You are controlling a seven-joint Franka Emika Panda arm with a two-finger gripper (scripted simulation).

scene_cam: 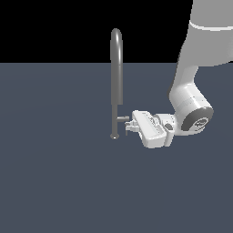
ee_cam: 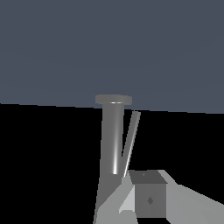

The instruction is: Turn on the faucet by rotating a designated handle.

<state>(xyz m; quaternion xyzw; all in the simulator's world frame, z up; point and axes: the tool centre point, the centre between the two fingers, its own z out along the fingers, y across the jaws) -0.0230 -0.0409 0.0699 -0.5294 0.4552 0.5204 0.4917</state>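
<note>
The faucet (scene_cam: 116,82) is a tall slim grey pipe with a gooseneck top, standing on a small round base flange (scene_cam: 114,135). The handle (scene_cam: 124,119) is a short stub low on the pipe that ends in a thin rod. My gripper (scene_cam: 129,124) lies level at the handle from the exterior view's right, its fingertips right at the rod. In the wrist view the pipe (ee_cam: 111,140), the rod (ee_cam: 131,133) and one finger (ee_cam: 148,199) show close together. How far the jaws stand apart is not clear.
The faucet stands on a flat dark blue-grey floor (scene_cam: 54,182). My white arm (scene_cam: 191,91) comes down from the upper part of the exterior view's right.
</note>
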